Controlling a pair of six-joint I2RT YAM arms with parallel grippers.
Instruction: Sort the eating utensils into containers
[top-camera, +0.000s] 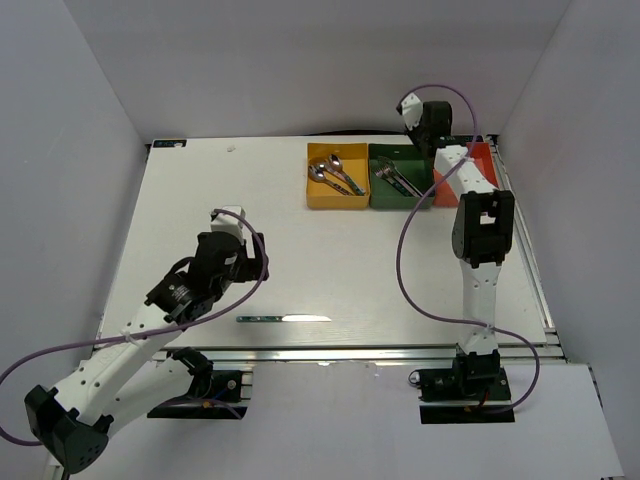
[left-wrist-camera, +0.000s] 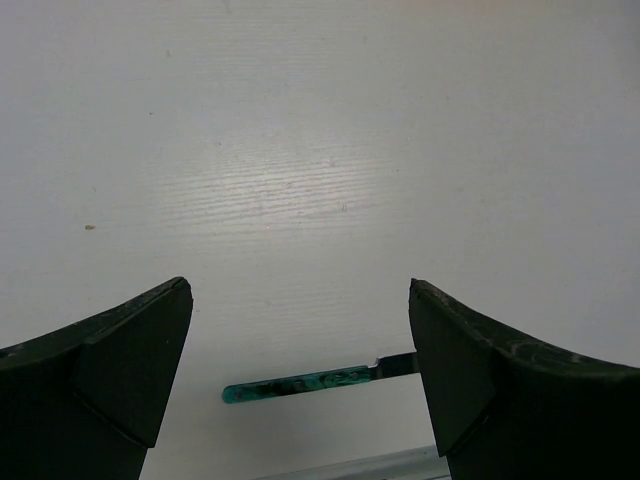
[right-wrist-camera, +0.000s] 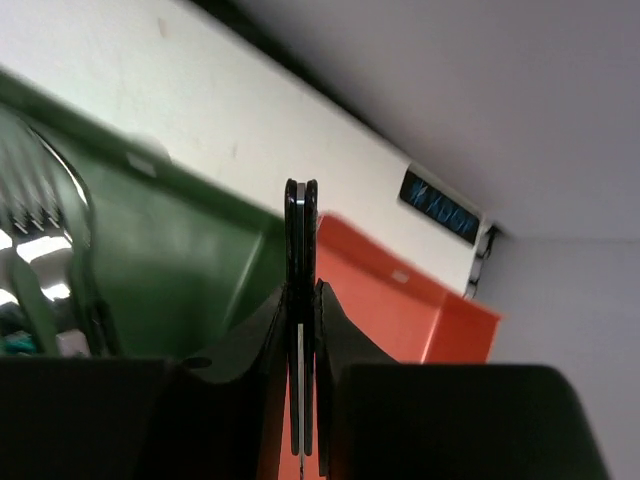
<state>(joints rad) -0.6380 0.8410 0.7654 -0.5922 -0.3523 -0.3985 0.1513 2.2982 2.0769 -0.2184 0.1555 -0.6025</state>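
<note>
One utensil (right-wrist-camera: 301, 215) in right pincer (right-wrist-camera: 302, 296), red bin (right-wrist-camera: 400, 300) beyond.

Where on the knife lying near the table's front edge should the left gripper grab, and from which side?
Take the knife by its teal handle, from straight above, since it lies flat on the table. It lies along the open left gripper's closing line, so probably turn the wrist a quarter turn and pinch across its narrow width.

light: bright, even | glare: pale sheen on worktop (left-wrist-camera: 300, 190) | shadows: faint, soft | blur: green bin (right-wrist-camera: 190, 260) smeared in right wrist view
</note>
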